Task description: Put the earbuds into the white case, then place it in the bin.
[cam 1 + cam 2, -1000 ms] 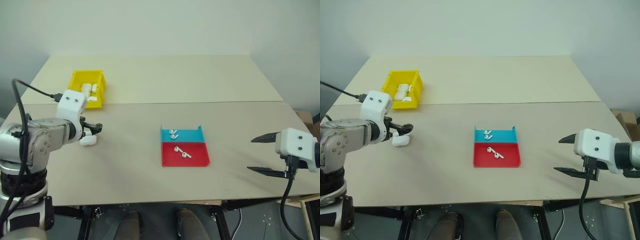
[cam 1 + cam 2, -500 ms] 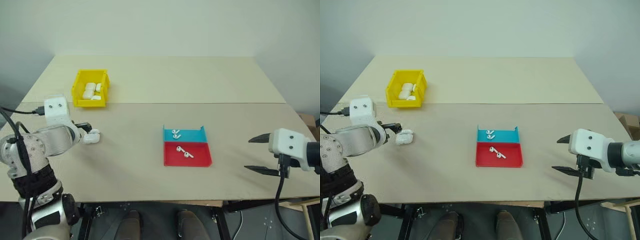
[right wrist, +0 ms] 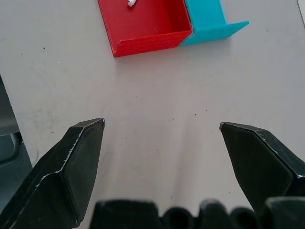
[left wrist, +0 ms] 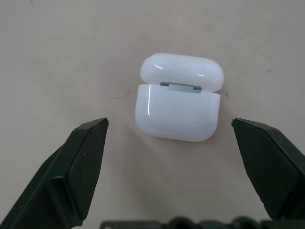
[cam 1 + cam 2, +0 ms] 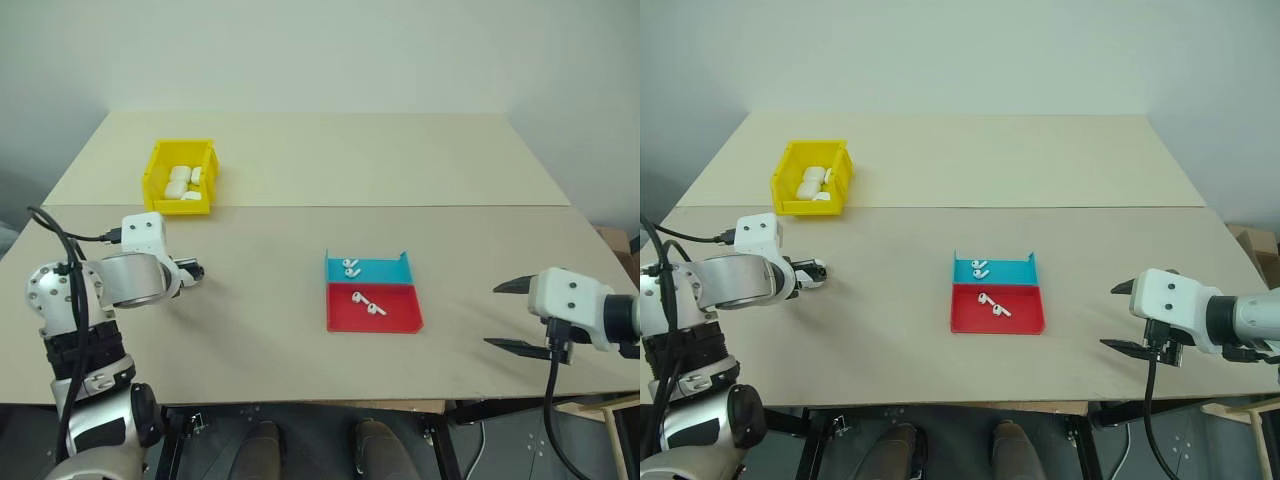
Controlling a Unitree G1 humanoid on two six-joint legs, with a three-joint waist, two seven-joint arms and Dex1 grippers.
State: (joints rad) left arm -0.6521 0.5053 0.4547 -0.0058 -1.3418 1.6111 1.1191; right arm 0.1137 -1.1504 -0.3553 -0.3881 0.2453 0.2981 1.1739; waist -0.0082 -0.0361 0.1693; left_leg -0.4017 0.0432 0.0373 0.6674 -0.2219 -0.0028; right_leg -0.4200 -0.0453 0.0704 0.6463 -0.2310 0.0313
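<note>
The white case (image 4: pixel 177 110) lies on the table with its lid open and its hinge side up. My left gripper (image 4: pixel 169 122) is open, with one finger on either side of the case and not touching it. From the head, the left gripper (image 5: pixel 192 271) covers the case. Two earbuds (image 5: pixel 350 267) lie in the blue half of a tray, and two more earbuds (image 5: pixel 366 304) lie in the red half. The yellow bin (image 5: pixel 180 144) stands at the back left. My right gripper (image 5: pixel 492 316) hangs open over the table's front right, holding nothing.
The red-and-blue tray (image 5: pixel 395 312) sits mid-table, and the tray's red wall (image 3: pixel 147 43) lies ahead of the right gripper. Several white cases (image 5: pixel 180 184) lie in the bin. A seam (image 5: pixel 400 206) crosses the tan table.
My left gripper sank and rolled its wrist, and now covers the case that showed beside it before. The right gripper has barely moved. The head camera shifted a little.
</note>
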